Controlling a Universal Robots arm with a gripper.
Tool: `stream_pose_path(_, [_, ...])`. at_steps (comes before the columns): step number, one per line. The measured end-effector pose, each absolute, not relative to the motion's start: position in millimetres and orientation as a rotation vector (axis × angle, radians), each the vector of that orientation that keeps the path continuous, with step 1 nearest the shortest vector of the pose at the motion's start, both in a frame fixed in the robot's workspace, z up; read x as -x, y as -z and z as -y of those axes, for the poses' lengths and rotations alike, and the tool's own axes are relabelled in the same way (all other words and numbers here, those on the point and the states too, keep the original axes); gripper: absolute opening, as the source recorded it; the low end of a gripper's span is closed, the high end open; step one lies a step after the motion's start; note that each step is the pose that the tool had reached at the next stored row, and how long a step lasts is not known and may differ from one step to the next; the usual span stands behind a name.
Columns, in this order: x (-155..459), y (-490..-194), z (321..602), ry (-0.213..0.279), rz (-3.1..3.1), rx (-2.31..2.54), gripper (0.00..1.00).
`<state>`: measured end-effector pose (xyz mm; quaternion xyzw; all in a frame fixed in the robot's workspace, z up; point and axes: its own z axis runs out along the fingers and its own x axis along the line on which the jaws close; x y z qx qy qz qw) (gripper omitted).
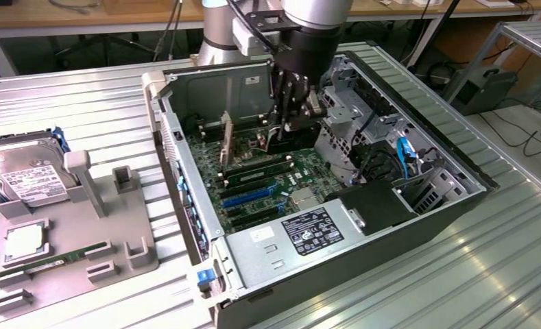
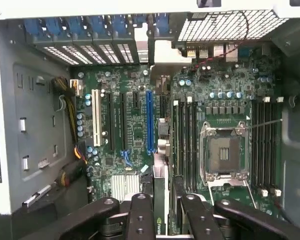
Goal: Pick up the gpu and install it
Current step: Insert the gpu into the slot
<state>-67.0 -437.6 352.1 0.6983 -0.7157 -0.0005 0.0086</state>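
Exterior view: ribbed metal bench (image 1: 489, 274) in a workshop; open computer case (image 1: 210, 86) on it, tool (image 1: 289, 120) down inside. Wrist view adds the gpu (image 2: 159, 225), pinched edge-on in the tool, over the case's motherboard (image 2: 135, 115).

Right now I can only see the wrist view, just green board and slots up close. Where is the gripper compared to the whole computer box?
Observer: The gripper reaches down from above into the computer case, which lies on its side with the open side up.
Operator: Here the gpu looks squeezed between the jaws. Is anything lying outside the box?
Observer: Yes. A silver hard drive rests on a grey holder at the exterior view's left, apart from the case.
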Motion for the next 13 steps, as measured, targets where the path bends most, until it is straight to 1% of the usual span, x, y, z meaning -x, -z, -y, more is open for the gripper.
stream_pose_path(2, [69.1,-332.1,442.3,0.003,2.237,-2.183,0.26])
stream_pose_path(5, [88.3,-320.2,446.2,-0.006,2.241,-2.188,0.26])
stream_pose_path(6, [96.7,-314.6,452.9,-0.006,2.240,-2.189,0.26])
stream_pose_path(8, [108.2,-304.3,457.2,-0.007,2.240,-2.190,0.26])
stream_pose_path(13, [109.8,-300.9,457.4,-0.008,2.239,-2.192,0.26])
